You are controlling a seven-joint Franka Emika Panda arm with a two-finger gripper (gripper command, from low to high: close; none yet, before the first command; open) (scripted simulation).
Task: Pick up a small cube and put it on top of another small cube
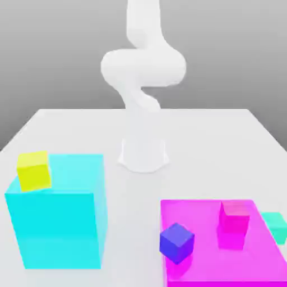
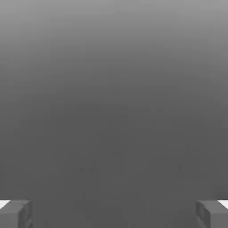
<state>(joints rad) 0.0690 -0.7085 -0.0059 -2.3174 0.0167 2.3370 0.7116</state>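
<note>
In the exterior view a small yellow cube (image 1: 33, 170) sits on top of a large cyan block (image 1: 59, 216) at the exterior view's left. A small blue cube (image 1: 177, 242) rests on the front left part of a flat magenta slab (image 1: 199, 224). A small pink cube (image 1: 234, 224) stands on the same slab further toward the exterior view's right. A small teal cube (image 1: 276, 226) lies on the table beside the slab's right edge. In the hand view my gripper (image 2: 114, 213) is open, its two grey fingertips (image 2: 15, 213) far apart with nothing between them, facing a plain grey background.
The white arm's base (image 1: 144, 154) stands at the middle of the white table (image 1: 213, 146), and its links rise out of the top of the exterior view. The large cyan block is tall compared with the flat slab.
</note>
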